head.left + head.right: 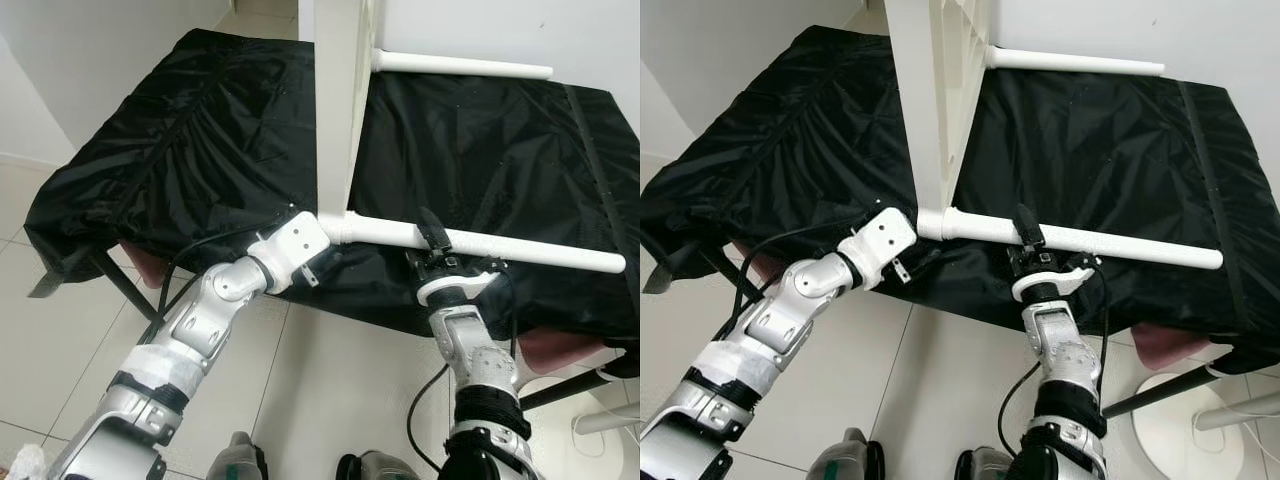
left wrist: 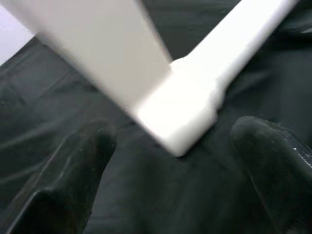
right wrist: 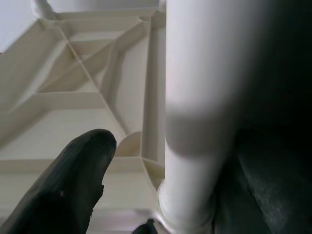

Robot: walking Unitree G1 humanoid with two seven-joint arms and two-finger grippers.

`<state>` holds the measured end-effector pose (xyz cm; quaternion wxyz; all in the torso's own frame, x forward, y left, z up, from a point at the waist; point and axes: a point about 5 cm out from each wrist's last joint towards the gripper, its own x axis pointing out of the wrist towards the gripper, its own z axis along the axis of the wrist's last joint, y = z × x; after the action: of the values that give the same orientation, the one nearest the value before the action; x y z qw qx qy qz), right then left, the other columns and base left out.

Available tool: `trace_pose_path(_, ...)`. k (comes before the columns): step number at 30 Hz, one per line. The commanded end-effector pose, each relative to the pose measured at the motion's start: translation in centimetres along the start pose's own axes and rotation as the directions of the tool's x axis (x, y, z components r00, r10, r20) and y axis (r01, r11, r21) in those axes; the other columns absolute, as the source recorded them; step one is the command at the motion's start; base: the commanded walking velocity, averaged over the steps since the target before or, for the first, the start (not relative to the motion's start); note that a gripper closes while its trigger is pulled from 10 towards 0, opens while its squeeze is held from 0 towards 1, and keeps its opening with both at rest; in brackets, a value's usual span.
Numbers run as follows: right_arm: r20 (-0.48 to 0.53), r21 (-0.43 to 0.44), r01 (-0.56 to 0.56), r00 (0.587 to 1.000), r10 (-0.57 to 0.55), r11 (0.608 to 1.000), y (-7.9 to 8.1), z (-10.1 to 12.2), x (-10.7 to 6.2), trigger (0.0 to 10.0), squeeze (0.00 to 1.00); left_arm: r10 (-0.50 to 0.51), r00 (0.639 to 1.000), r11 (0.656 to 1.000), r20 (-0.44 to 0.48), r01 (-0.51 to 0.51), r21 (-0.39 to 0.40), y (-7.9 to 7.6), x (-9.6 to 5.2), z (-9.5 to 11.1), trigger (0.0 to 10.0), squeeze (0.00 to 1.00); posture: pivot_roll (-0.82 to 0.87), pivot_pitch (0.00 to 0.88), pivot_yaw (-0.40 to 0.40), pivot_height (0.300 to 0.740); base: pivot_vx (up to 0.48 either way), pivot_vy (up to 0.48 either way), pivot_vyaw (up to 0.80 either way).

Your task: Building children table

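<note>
The white table top (image 1: 335, 100) stands on its edge on a black cloth-covered platform (image 1: 200, 130). Two white round legs stick out of it to the right, the near leg (image 1: 520, 250) and the far leg (image 1: 460, 65). My left gripper (image 2: 170, 161) is open just in front of the top's near bottom corner (image 2: 180, 122), its fingers (image 2: 83, 161) apart on either side and not touching it. My right gripper (image 1: 435, 245) is open around the near leg (image 3: 200, 97), close to its joint. One finger (image 3: 83, 170) stands a gap away from the leg.
The platform's front edge hangs over a tiled floor (image 1: 330, 390). Dark frame bars (image 1: 120, 285) show under the cloth. A white round stand base (image 1: 1200, 420) sits on the floor at the right. White walls close in at the left and behind.
</note>
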<state>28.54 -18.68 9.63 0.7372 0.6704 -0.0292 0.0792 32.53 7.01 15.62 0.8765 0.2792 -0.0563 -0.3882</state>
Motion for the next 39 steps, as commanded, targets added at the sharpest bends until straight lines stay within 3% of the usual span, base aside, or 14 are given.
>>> trace_pose_path(1, 0.012, 0.092, 0.118, 0.993, -0.119, 0.989, -2.4, -1.4, -2.5, 10.0, 0.00, 0.042, 0.999, 0.999, -0.007, -0.042, 0.015, 0.4, -0.1, -0.5, 10.0, 0.00, -0.07, 0.159, 0.041, 0.740, 0.000, 0.000, 0.00)
trace_pose_path(5, 0.011, 0.099, 0.087, 0.996, -0.088, 0.991, -1.9, -1.0, -3.6, 10.0, 0.00, 0.050, 0.999, 0.998, -0.015, -0.049, 0.027, 0.9, -0.2, -0.8, 10.0, 0.00, -0.08, 0.164, 0.053, 0.740, 0.000, 0.000, 0.00)
trace_pose_path(6, -0.004, 0.099, 0.073, 0.997, -0.073, 0.992, -1.7, -0.8, -4.6, 10.0, 0.00, 0.054, 0.998, 0.998, -0.017, -0.054, 0.033, 1.1, -0.2, -0.9, 10.0, 0.00, -0.08, 0.166, 0.058, 0.740, 0.000, 0.000, 0.00)
trace_pose_path(8, -0.004, 0.099, 0.073, 0.997, -0.073, 0.992, -1.7, -0.8, -4.6, 10.0, 0.00, 0.054, 0.998, 0.998, -0.017, -0.054, 0.033, 1.1, -0.2, -0.9, 10.0, 0.00, -0.08, 0.166, 0.058, 0.740, 0.000, 0.000, 0.00)
trace_pose_path(10, -0.021, 0.064, 0.043, 0.999, -0.042, 0.997, -1.1, -0.6, -6.6, 10.0, 0.00, 0.068, 0.998, 0.997, -0.018, -0.067, 0.048, 1.6, -0.2, -1.1, 10.0, 0.00, -0.08, 0.168, 0.069, 0.740, 0.000, 0.000, 0.00)
trace_pose_path(16, -0.068, 0.053, 0.012, 0.998, -0.008, 0.999, -0.7, -0.9, -8.3, 10.0, 0.00, 0.080, 0.997, 0.995, -0.017, -0.079, 0.063, 1.8, -0.2, -1.2, 10.0, 0.00, -0.08, 0.172, 0.076, 0.740, 0.000, 0.000, 0.00)
trace_pose_path(18, -0.117, 0.054, -0.049, 0.992, 0.055, 0.997, 0.0, -1.1, -9.6, 10.0, 0.00, 0.089, 0.996, 0.994, -0.018, -0.087, 0.071, 2.0, -0.3, -1.3, 10.0, 0.00, -0.07, 0.170, 0.080, 0.740, 0.000, 0.000, 0.00)
trace_pose_path(24, -0.193, 0.005, -0.148, 0.970, 0.146, 0.989, 1.5, -1.1, -11.0, 10.0, 0.00, 0.092, 0.996, 0.994, -0.010, -0.091, 0.055, 2.2, -0.6, -1.3, 10.0, 0.00, -0.07, 0.166, 0.086, 0.740, 0.000, 0.000, 0.00)
trace_pose_path(31, -0.246, -0.116, -0.273, 0.939, 0.239, 0.955, 3.8, 0.0, -10.3, 10.0, 0.00, 0.050, 0.997, 0.999, 0.059, -0.049, -0.021, 1.9, -1.7, -0.3, 10.0, 0.00, -0.06, 0.151, 0.081, 0.740, 0.000, 0.000, 0.00)
trace_pose_path(39, -0.238, -0.256, -0.336, 0.931, 0.277, 0.906, 5.2, 1.1, -7.4, 10.0, 0.00, 0.070, 0.991, 0.994, 0.114, -0.060, -0.086, 2.3, -2.9, 1.3, 10.0, 0.00, -0.04, 0.121, 0.059, 0.740, 0.000, 0.000, 0.00)
